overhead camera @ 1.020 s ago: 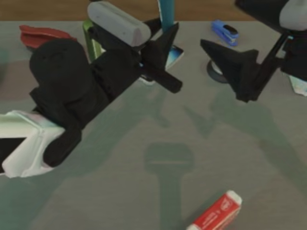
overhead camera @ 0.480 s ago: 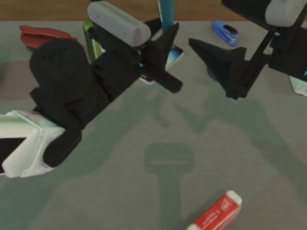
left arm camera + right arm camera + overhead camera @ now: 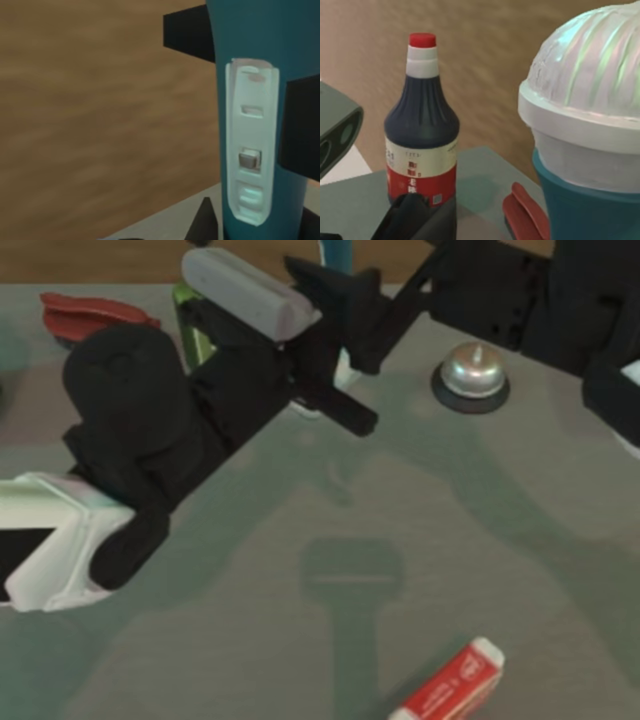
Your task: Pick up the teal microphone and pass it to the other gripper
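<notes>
Top centre of the top view: left end effector (image 3: 335,360) is clamped on the teal microphone (image 3: 336,254), held upright above the table (image 3: 480,530). Right end effector (image 3: 345,310) sits at the microphone, fingers spread either side of it. Service bell (image 3: 470,375) stands just right.

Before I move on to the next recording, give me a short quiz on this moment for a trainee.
1. True or false: the left gripper holds the teal microphone upright, with the right gripper close against it.
2. What stands on the table to the top view's right of the microphone? A: a mug. B: a silver desk bell. C: a book.
3. Fill in: the dark bottle in the right wrist view has a ___ cap.

Key: 1 true; 2 B; 3 red.
</notes>
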You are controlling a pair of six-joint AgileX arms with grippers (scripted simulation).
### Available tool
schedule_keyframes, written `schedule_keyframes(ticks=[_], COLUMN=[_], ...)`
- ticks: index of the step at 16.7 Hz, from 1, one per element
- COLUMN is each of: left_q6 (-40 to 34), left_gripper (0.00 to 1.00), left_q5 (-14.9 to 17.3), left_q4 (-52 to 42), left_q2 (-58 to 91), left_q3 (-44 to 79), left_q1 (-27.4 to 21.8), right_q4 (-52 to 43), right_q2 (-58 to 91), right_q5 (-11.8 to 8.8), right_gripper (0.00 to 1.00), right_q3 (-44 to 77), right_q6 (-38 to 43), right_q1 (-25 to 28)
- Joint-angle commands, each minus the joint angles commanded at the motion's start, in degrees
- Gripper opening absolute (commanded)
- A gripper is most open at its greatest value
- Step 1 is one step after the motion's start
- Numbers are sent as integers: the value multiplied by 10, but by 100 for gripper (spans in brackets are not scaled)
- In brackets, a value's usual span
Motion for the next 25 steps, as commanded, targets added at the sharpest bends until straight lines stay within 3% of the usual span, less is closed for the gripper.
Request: schedule_keyframes(ticks=[5,18,25], left_q6=[0,0,0], left_gripper=[0,0,0], left_q5=[0,0,0], left_q4=[0,0,0], left_q2=[0,0,0], left_q3=[0,0,0], left_q1=[0,0,0], right_q4=[2,2,2], right_q2=[14,14,14], right_q5=[8,8,8], right_gripper=[100,2,0], right_q3=[14,14,14], right_q6=[0,0,0], right_q1=[8,8,8])
